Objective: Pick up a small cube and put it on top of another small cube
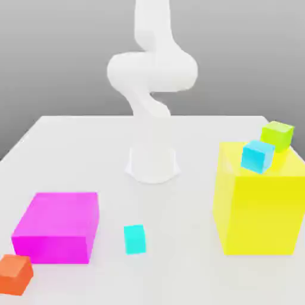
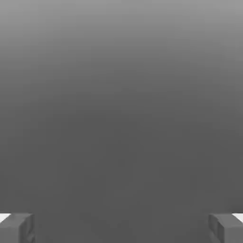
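The white arm (image 1: 152, 89) is rising out of the exterior view's upper edge, so its top is being cut off there. The small cube (image 1: 15, 274), plain orange-red, is sitting at the near corner of the table (image 1: 196, 134) on the exterior view's left, with its lower edge almost running into the picture's border. It is resting just beside the near corner of the magenta block (image 1: 58, 226); whether the two are touching is hard to make out.

The table is lying white and glossy under a plain grey backdrop. A small teal cube (image 1: 135, 239) is sitting alone on it between the magenta block and the big yellow block (image 1: 259, 205), apart from both. On the yellow block's top, a small sky-blue cube (image 1: 257, 156) is sitting tilted near the front edge, and a small lime-green cube (image 1: 277, 135) is sitting behind it toward the exterior view's right. The arm's round base (image 1: 152, 164) is standing mid-table, behind the blocks.

In the hand view the pincer (image 2: 121, 228) is showing as two grey fingertips (image 2: 16, 228), one in each lower corner, both being cut by the frame. They are standing as wide apart as they go, gripping nothing and touching nothing, with flat grey between them.
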### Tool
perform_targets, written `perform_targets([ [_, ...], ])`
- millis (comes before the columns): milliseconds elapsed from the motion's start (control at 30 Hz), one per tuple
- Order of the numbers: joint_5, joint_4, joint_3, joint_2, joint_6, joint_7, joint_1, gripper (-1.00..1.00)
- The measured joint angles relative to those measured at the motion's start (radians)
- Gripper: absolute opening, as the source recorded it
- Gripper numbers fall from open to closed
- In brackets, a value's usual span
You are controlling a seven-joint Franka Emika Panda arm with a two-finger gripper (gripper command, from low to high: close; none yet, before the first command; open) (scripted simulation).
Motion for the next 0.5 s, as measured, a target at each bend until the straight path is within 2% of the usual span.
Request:
perform_targets([
  [300, 0.113, 0.003, -0.19, 0.33, 0.081, -0.203, 0.044, 0.0],
  [500, 0.211, 0.006, -0.28, 0.55, 0.132, -0.353, 0.034, 0.0],
])
